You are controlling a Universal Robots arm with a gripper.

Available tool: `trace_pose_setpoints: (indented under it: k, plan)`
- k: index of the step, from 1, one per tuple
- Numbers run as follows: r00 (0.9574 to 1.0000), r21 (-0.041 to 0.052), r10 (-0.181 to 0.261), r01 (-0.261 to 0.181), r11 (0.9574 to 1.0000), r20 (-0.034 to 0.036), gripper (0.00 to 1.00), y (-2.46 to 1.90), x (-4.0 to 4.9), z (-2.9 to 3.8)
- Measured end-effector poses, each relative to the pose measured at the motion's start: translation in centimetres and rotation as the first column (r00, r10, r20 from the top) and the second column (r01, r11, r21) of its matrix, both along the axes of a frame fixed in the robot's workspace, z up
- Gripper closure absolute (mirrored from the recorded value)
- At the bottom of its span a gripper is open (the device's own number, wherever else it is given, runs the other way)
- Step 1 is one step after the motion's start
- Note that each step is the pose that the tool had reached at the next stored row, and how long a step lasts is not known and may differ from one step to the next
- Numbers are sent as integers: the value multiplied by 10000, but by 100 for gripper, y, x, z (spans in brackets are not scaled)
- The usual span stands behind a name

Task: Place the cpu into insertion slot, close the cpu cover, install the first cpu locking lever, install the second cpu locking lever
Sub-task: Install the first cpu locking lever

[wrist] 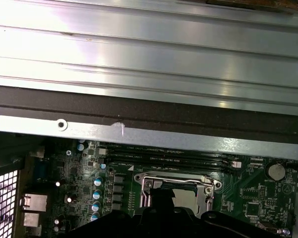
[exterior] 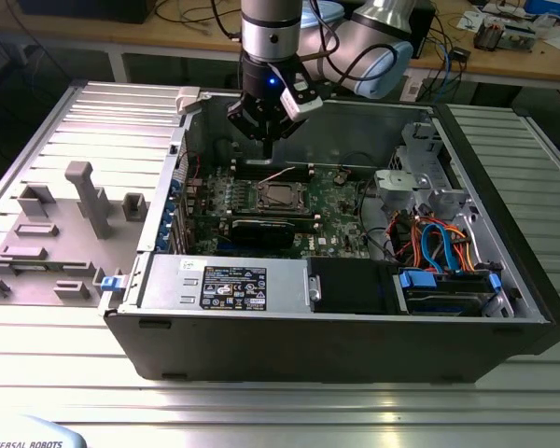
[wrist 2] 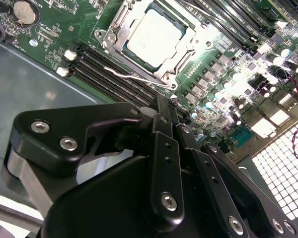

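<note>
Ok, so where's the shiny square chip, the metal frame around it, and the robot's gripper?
cpu [wrist 2: 154, 38], second wrist view, middle of its silvery top.
cpu cover [wrist 2: 120, 21], second wrist view, on the frame's metal side strip beside the chip.
gripper [exterior: 267, 136], exterior view, at its black fingertips above the motherboard.

A black-and-white rectangular sticker [exterior: 233, 283] sits on top of the silvery metal power-supply box [exterior: 163, 280]; its print is too small to read. Towards the near edge from that box, a pale rounded object [exterior: 28, 439] carries a line of capital lettering. Tiny white markings dot the green circuit board [wrist 2: 54, 29] in both wrist views, none legible.
</note>
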State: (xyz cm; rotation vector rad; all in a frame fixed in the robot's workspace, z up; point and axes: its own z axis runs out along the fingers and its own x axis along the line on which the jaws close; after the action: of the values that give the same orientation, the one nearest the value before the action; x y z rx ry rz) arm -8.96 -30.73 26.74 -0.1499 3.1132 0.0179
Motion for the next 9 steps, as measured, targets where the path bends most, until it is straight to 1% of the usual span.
trace_pose_setpoints:
  k: [8, 9]
  plan:
    - [10000, 0, -2, 2, 10000, 0, 89, 0, 0, 0]
    - [10000, 14, -2, 2, 10000, 1, 89, 0, 0, -2]
